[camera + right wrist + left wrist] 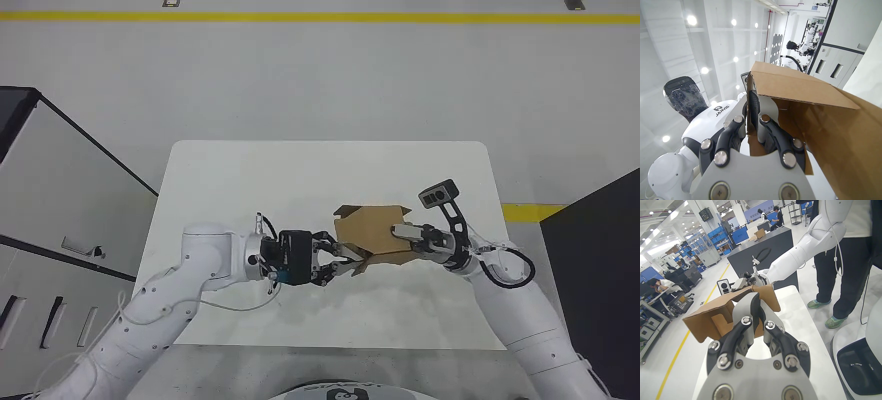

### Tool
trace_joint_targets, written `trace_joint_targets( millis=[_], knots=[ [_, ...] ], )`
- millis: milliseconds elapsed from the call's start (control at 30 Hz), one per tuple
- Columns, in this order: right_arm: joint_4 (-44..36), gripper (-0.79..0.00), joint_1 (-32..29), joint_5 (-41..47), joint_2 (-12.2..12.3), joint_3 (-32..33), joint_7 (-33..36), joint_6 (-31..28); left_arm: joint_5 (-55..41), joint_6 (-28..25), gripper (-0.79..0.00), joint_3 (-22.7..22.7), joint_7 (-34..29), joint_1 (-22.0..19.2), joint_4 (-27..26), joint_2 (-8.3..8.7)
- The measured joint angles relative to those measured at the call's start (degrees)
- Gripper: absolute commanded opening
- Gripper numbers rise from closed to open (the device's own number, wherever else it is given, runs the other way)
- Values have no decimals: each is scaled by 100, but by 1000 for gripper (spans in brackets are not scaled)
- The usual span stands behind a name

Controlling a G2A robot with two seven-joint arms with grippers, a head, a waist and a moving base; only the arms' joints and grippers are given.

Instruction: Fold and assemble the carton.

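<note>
Carton (372, 235) is just 3 o'clock of the table's (250, 180) middle, partly opened, flaps loose. Left gripper (757, 308) pinches its 8 o'clock edge, right gripper (749, 108) pinches a 3 o'clock flap. Looks under halfway: flaps need folding shut.

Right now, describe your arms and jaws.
The left arm and right arm have smooth white rounded shells with dark wrists. A black cable loop sits at the right wrist. Jaws are grey metal with black pads, black links and silver rivets.
</note>
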Motion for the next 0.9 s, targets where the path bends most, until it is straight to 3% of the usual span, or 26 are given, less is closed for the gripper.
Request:
trace_joint_targets(
  millis=[233,400,533,633,833,900],
  knots=[
    [44,-785,34,-44,-20,-15,-7,13,-13,-8,-785,14,-30,-40,38,-2],
    [86,-785,41,-29,-31,2,-6,-6,-21,-8,-511,30,-31,-60,61,-4],
    [101,-785,37,-9,-42,6,0,-6,-24,-13,-409,43,-23,-79,83,-6],
    [110,-785,39,2,-50,5,11,-8,-22,-5,-382,47,-17,-85,98,-6],
    [135,-785,52,13,-67,-1,28,-15,-27,8,-523,46,-15,-88,116,-5],
    [136,-785,57,14,-73,-3,28,-14,-25,11,-696,42,-9,-87,121,-4]
  ],
)
